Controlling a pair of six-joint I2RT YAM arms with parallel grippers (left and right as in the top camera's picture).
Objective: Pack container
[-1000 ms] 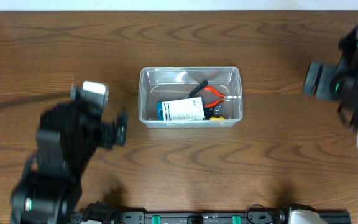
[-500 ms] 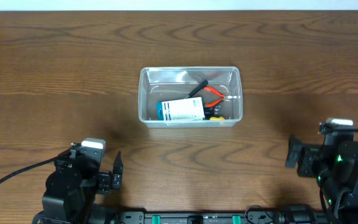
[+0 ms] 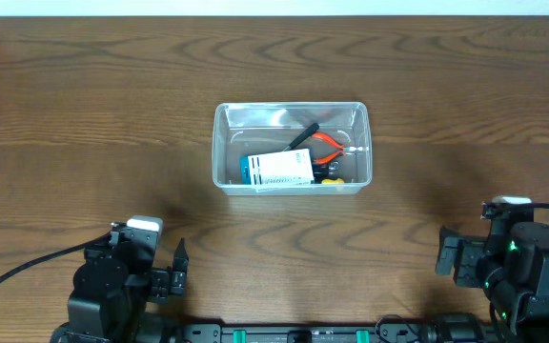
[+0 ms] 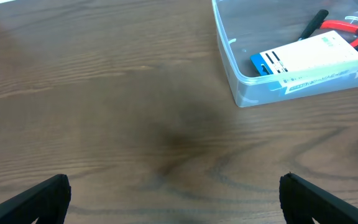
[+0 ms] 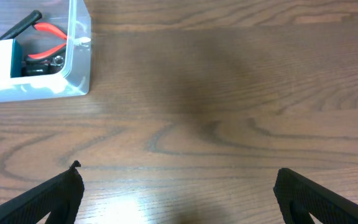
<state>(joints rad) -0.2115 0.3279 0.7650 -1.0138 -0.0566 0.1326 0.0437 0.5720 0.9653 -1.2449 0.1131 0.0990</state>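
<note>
Container (image 3: pixel 289 105) sits upright on the wooden table (image 3: pixel 84 86), a clear tub with its top open, and neither arm touches it. Inside I read a blue-and-white box (image 3: pixel 277 169) lying flat along the container's near wall, slightly askew. Red-handled pliers (image 3: pixel 328 143) lie toward the container's right end, and a black-handled tool (image 3: pixel 302 135) slants just beside them, toward the far wall. A small yellow item (image 3: pixel 331 179) shows in the container's near-right corner, half hidden by the box, and I cannot tell what it is. Left gripper (image 4: pixel 174 180) is high over bare wood, near-left of the container and well apart from it. Its two fingers (image 4: pixel 36 199) are spread wide with nothing between them. Right gripper (image 5: pixel 178 171) is near-right of the container, also well apart, with its fingers spread wide and holding nothing. From the right wrist camera only the container's right part shows, with the pliers visible inside it.
</note>
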